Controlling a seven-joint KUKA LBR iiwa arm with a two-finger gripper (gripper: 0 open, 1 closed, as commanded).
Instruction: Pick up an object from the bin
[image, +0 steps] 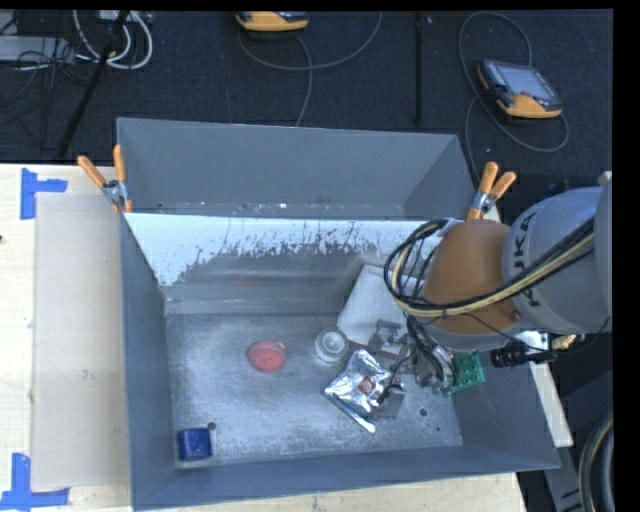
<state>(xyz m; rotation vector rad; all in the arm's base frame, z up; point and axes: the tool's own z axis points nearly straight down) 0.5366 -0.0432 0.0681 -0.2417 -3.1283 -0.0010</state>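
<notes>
Nearest thing: crumpled silver foil packet (357, 387), lying on the bin floor right of centre, toward the near wall
Gripper (400, 368): low in the bin at the packet's right edge, partly over it; touching or just beside, cannot tell
Gripper state: apart or together cannot be told; its dark parts merge with the packet's shadow
Hold: nothing seen clamped, and the packet rests on the floor
Neighbours: small clear round cap (329, 346) just up-left of the packet; red round disc (266, 355) further left on the mid floor; white sheet (368, 298) against the right slope beside the arm; blue block (194, 443) well apart in the near left corner
Bin (250, 200): grey metal, floor scuffed
Step in hand (judged): positioning at the packet, grasp not yet confirmed
Next move calls for (judged): a firm closure across a raised fold of the foil, then a straight lift clear of the cap
Risk (judged): thin, slippery foil may crumple or slide out
</notes>
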